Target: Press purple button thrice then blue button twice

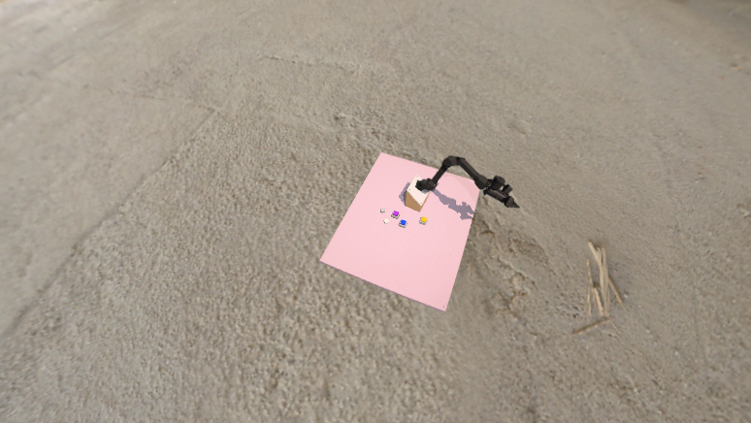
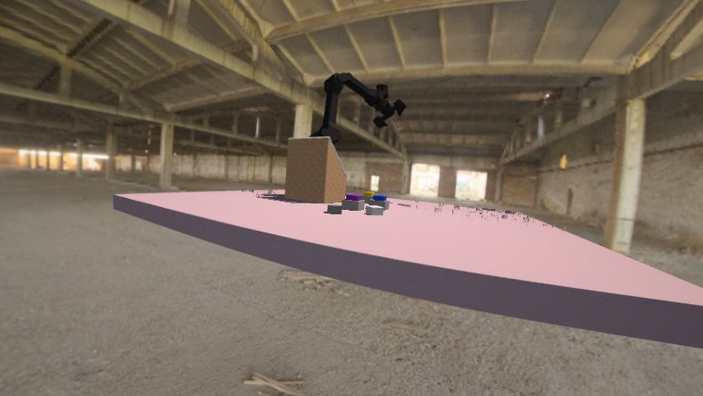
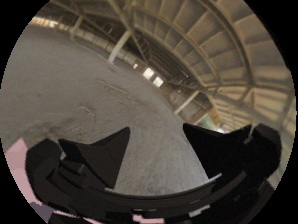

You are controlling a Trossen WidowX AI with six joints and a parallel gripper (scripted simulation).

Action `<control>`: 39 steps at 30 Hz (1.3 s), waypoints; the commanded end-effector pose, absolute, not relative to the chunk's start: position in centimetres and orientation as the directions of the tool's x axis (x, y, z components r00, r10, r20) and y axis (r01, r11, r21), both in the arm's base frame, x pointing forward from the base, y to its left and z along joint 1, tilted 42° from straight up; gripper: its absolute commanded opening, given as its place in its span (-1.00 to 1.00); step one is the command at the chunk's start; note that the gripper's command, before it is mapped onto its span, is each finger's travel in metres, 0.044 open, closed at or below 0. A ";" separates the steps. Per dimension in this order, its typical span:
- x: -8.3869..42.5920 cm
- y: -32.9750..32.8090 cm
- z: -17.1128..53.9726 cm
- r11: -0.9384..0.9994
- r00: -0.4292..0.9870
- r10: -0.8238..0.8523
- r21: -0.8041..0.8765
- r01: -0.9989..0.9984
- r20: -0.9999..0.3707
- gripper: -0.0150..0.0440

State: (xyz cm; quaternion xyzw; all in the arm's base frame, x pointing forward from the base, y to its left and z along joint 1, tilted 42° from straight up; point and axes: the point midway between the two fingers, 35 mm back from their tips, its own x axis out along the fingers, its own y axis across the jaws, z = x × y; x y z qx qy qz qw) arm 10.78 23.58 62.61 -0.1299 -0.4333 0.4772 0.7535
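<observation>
Fingers (image 1: 510,203) (image 2: 391,113) are standing released, wide apart with nothing between; we are hovering high, past the mat's (image 1: 388,262) (image 2: 442,235) (image 3: 18,162) edge. Back across it, beyond yellow (image 1: 423,219) (image 2: 368,193) and beside blue (image 1: 403,223) (image 2: 379,198), purple (image 1: 395,213) (image 2: 353,197) is waiting.
</observation>
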 end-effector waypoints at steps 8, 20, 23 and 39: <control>26.0 26.5 49.9 0.471 0.496 0.856 -0.618 -0.629 0.148 0.86; 38.7 19.3 34.3 0.518 0.685 0.674 -0.485 -0.705 -0.275 0.86; 40.6 16.3 30.2 0.550 0.694 0.614 -0.428 -0.718 -0.375 0.86; 39.5 -2.4 9.2 0.803 0.479 0.384 0.029 -0.596 -0.790 0.86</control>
